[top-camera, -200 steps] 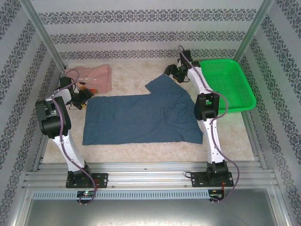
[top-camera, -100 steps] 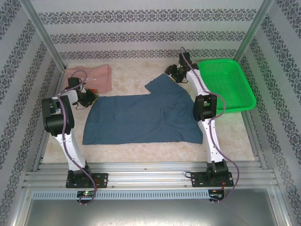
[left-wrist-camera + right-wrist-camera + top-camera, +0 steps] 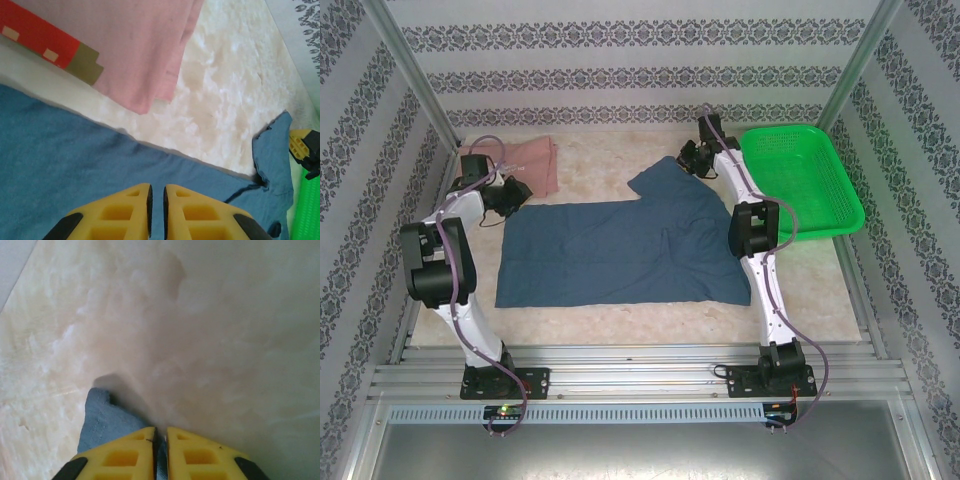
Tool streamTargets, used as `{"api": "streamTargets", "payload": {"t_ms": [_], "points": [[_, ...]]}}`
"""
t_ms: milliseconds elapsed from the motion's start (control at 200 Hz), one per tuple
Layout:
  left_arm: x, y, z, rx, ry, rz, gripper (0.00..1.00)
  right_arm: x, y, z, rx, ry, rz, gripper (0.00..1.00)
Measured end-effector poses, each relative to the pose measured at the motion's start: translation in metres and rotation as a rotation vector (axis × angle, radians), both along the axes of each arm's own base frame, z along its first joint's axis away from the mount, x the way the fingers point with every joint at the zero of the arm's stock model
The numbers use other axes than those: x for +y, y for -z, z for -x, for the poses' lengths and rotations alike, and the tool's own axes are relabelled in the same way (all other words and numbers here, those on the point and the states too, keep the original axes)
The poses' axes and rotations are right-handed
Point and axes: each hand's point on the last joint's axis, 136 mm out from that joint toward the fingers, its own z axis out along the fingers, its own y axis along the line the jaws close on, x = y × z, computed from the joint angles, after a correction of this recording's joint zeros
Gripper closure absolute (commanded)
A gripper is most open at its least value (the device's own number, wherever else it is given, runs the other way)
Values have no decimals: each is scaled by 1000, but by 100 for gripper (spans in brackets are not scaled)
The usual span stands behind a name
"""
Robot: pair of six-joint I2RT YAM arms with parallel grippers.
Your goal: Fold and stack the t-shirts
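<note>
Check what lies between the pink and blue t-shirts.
Bare table, in the left wrist view: pink t-shirt and blue t-shirt lie apart.

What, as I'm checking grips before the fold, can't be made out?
Left wrist: left tool gap too narrow to show cloth from blue shirt.
Left wrist: pink shirt print cut off by frame edge.
Top: right tool too small to show its grip.
</note>
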Motion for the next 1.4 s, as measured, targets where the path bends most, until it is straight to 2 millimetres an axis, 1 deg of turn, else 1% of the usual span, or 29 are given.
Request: {"api": "streamTargets", "payload": {"t_ms": [145, 280, 435, 450, 500, 575, 580, 595, 600, 605, 610, 630, 654, 684, 754, 804, 869, 939, 969, 1064, 1129, 1174, 1214, 1239, 1254, 1299, 1344, 1369, 1399], "points": [[-5, 1, 10, 9, 12, 12, 84, -1, -1, 0, -4, 6, -1, 100], [-11, -7, 18, -5, 28, 17, 85, 0, -1, -1, -6, 9, -4, 100], [-10, -17, 24, -21, 33, -8, 84, 0, -2, 0, -11, 3, -3, 100], [-10, -17, 25, -20, 32, -12, 83, 1, -2, 0, -13, 0, -1, 100], [-8, -15, 26, -11, 27, -21, 71, 1, -3, 0, -17, -7, 4, 100], [-5, -10, 27, 5, 18, -39, 50, 4, -3, 2, -22, -29, 22, 100], [-5, -10, 27, 4, 19, -41, 48, 4, -3, 2, -22, -30, 24, 99], [-4, -9, 28, 6, 19, -46, 45, 5, -3, 3, -21, -35, 30, 91], [-4, -9, 28, 7, 17, -47, 44, 5, -3, 4, -21, -36, 32, 87], [-4, -8, 28, 8, 15, -47, 43, 6, -3, 4, -21, -37, 34, 80], [-4, -8, 28, 9, 14, -47, 42, 6, -3, 4, -21, -37, 36, 80], [-3, -7, 28, 9, 16, -52, 40, 6, -3, 6, -19, -42, 47, 70], [-3, -6, 28, 13, 14, -55, 38, 6, -3, 8, -10, -43, 54, 64], [-2, -5, 28, 16, 11, -56, 35, 7, -5, 11, -8, -52, 64, 62], [-1, -2, 29, 25, 3, -59, 29, 5, -15, 21, -6, -65, 102, 54], [-1, 1, 32, 36, -8, -54, 28, 1, -22, 30, -1, -75, 135, 49], [-2, 4, 39, 51, -19, -47, 27, -3, -38, 42, -7, -80, 166, 45], [-5, 1, 48, 57, -32, -38, 26, -7, -63, 50, -40, -88, 189, 43], [-7, -3, 52, 55, -35, -36, 25, -9, -77, 52, -62, -92, 195, 42], [-20, -20, 62, 30, -40, -32, 27, -9, -119, 61, -129, -113, 199, 42], [-32, -28, 70, 21, -33, -19, 29, -9, -142, 78, -147, -129, 188, 44], [-43, -27, 77, 28, -23, -12, 30, -10, -146, 96, -137, -137, 174, 45], [-52, -23, 84, 45, -14, -3, 33, -10, -144, 121, -110, -135, 157, 48], [-58, -17, 90, 63, -10, 1, 34, -10, -139, 138, -83, -132, 141, 49], [-62, -13, 94, 76, -7, 4, 35, -9, -133, 151, -59, -135, 134, 49], [-71, 2, 108, 123, -3, 11, 36, -8, -117, 180, 8, -136, 119, 49], [-77, 18, 122, 176, -2, 16, 37, -5, -96, 208, 80, -142, 111, 49], [-79, 27, 129, 204, -5, 19, 37, -3, -85, 219, 113, -146, 109, 50], [-80, 35, 136, 231, -11, 20, 37, -1, -67, 234, 165, -150, 111, 50]]}}
